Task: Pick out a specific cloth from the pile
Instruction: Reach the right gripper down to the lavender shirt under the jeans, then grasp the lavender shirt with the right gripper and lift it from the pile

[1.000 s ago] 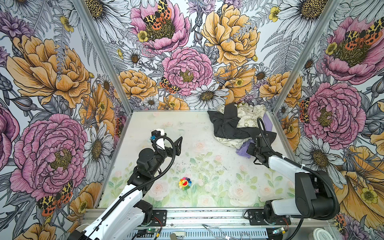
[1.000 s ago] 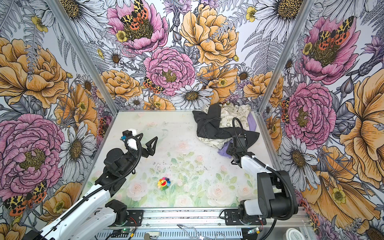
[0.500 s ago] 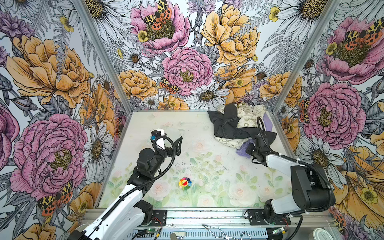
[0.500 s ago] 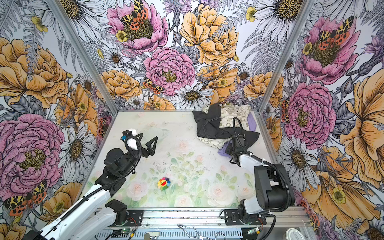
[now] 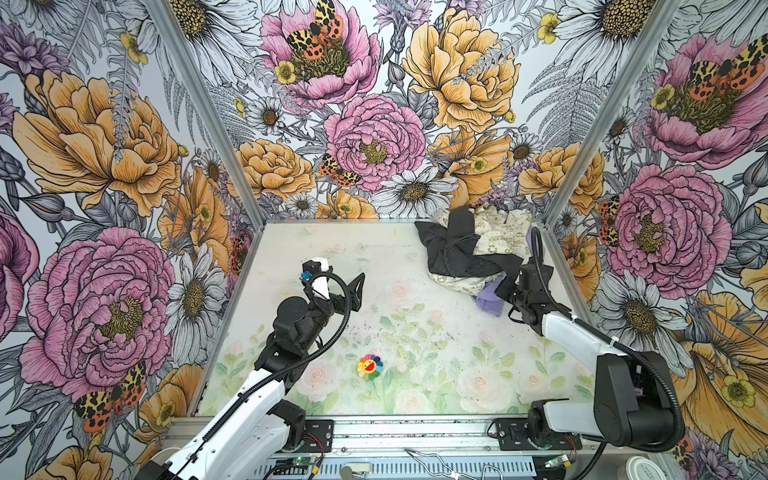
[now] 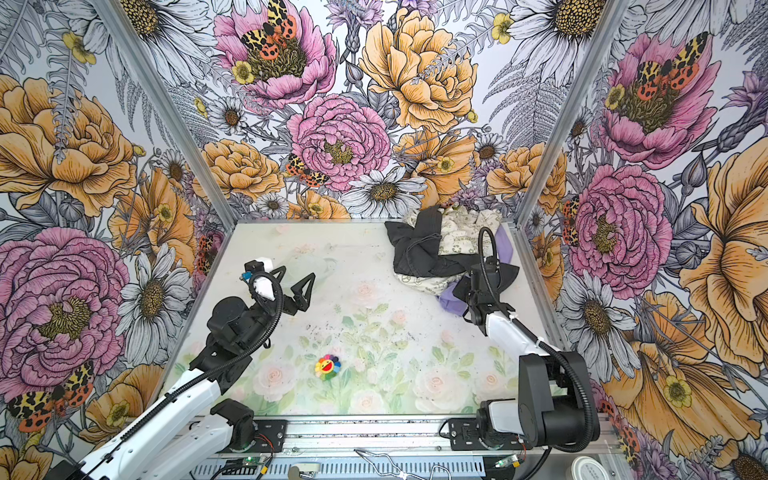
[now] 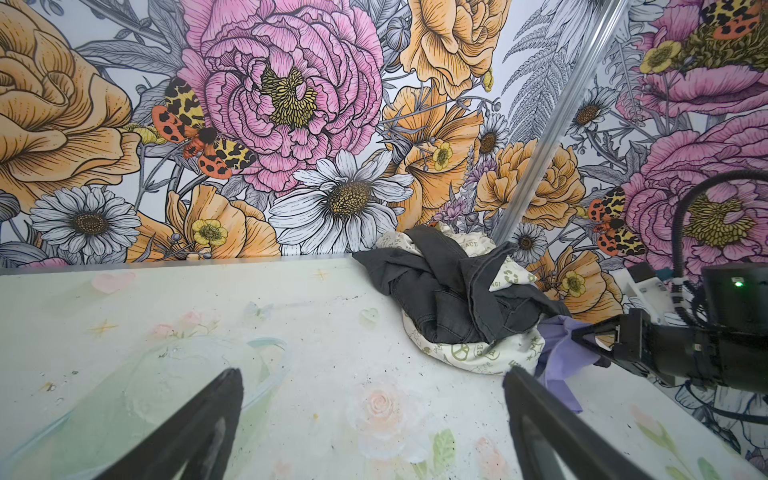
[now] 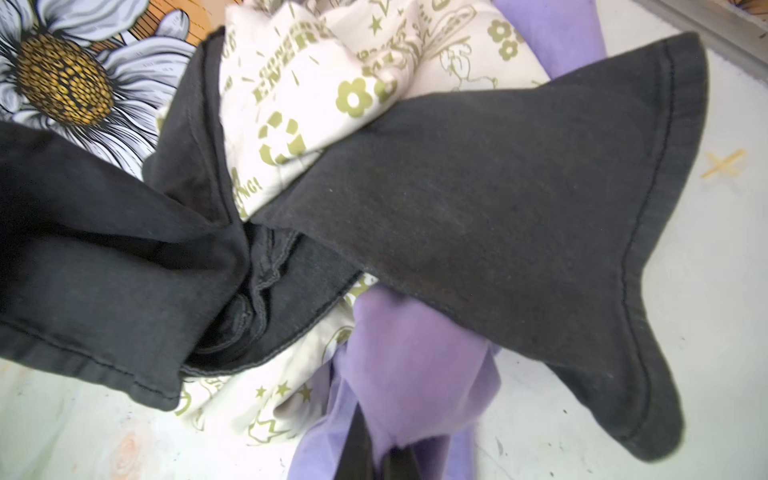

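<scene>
Three fabrics, one pile. Black garment point(image 5: 457, 249): draped just beyond the right gripper point(image 8: 376, 451), covering most of the pile. Cream cloth point(image 5: 498, 237): olive print "ENERGY", recycling signs. Lavender cloth point(image 5: 488, 297): protruding fold pinched in that gripper's closed jaws. Left gripper point(image 7: 372, 376): spread wide, empty, well apart.

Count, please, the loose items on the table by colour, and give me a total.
black garment: 1
cream printed cloth: 1
lavender cloth: 1
rainbow flower toy: 1
Total: 4
</scene>
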You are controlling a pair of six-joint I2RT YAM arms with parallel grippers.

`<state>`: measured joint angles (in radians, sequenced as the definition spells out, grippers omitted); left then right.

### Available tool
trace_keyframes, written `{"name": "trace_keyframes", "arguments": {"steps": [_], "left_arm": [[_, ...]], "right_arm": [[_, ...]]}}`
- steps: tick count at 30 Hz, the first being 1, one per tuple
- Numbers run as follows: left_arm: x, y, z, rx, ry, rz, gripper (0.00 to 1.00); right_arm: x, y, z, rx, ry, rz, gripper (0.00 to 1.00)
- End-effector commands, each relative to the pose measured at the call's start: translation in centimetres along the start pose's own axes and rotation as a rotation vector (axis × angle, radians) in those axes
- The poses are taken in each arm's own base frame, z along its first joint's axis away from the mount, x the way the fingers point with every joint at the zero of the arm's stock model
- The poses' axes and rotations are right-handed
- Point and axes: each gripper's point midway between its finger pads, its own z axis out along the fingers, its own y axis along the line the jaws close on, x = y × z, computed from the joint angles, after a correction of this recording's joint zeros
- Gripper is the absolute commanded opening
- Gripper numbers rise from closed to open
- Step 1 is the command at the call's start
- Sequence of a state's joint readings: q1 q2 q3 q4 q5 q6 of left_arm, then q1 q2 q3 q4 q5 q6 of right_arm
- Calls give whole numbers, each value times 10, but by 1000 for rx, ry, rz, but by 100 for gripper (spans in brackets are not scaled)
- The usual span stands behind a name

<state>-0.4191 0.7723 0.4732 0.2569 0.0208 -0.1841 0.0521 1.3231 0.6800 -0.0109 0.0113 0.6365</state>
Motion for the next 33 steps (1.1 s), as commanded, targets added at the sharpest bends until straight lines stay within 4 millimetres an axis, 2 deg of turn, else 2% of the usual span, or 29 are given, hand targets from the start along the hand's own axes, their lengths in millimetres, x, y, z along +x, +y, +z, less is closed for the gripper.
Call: {"name": "trace_keyframes", "arguments": {"steps": [1, 6, 18, 27, 33], "left_arm": [[-14, -9, -4, 32, -33, 1, 99], [-14, -9, -7, 33, -40, 0, 99], [-13, -8, -11, 32, -48, -4, 99], [-14, -9, -14, 38, -53, -8, 99], [-13, -10, -16, 42, -56, -17, 99]], "right_arm": [[-49, 32, -24, -96, -124, 6, 0], [-87, 53, -48, -143, -218, -26, 0], [-168, 88, -111, -224, -434, -63, 0], [-210, 115, -161, -304, -557, -70, 0], [-229, 132, -193, -366, -626, -79, 0]]}}
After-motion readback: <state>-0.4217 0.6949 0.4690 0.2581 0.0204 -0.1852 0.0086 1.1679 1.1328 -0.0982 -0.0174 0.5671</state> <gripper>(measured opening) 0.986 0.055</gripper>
